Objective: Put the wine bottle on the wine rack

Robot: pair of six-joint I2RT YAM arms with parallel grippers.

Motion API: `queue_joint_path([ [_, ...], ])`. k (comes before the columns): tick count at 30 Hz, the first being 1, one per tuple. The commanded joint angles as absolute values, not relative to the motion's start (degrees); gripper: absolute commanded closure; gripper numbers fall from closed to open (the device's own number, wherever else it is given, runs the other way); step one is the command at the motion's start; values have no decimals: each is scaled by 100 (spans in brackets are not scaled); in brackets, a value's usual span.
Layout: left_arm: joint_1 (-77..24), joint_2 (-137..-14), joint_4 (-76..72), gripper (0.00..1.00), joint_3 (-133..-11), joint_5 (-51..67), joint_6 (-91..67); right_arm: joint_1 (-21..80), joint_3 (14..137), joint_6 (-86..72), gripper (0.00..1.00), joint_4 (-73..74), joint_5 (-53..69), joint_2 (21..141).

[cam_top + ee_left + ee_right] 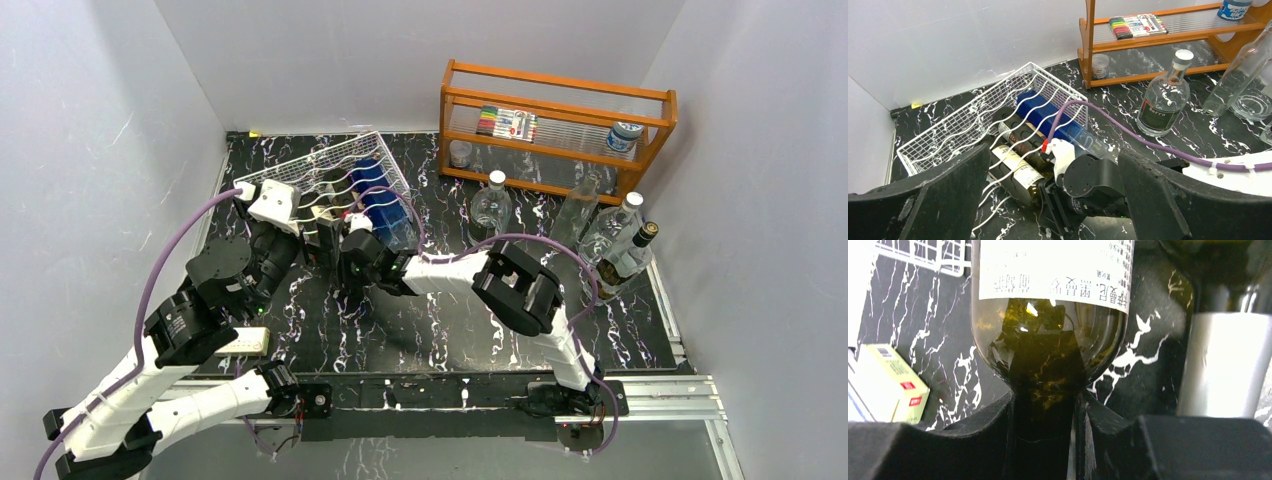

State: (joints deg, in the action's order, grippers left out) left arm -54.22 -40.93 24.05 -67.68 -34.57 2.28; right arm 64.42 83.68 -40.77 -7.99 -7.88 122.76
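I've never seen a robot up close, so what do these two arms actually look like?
The left arm and right arm are alike: white tubular links joined by chunky round black joints, with a purple cable looping along each. The jaws are thick matte black blocks.

Black marble-look bench [430, 335] veined in white, plain pale grey left wall [80, 150], back wall [330, 60] and right wall [770, 200], orange wooden shelf [556, 81] in the back right corner, silver metal rails [670, 398] along the near edge, soft even light
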Motion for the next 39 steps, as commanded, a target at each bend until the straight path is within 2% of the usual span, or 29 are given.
queue_joint_path([
  [1, -5432, -4043, 2417, 2, -6983, -3447, 177, 6477, 9202, -4104, 100, -1834, -1428, 12262],
  [17, -5433, -4081, 2554, 2, -6962, -3362, 97, 6453, 10154, -4098, 100, -1400, -1262, 12907],
  [21, -5437, -4137, 2591, 2, -6957, -3382, 79, 6427, 10583, -4193, 92, -991, -1357, 13169],
  [29, -5432, -4196, 2694, 2, -7005, -3398, 47, 6328, 10536, -4356, 87, -1063, -1289, 13248],
  [39, -5436, -4181, 2689, 2, -6986, -3409, 16, 6293, 10441, -4219, 63, -1229, -1092, 13293],
])
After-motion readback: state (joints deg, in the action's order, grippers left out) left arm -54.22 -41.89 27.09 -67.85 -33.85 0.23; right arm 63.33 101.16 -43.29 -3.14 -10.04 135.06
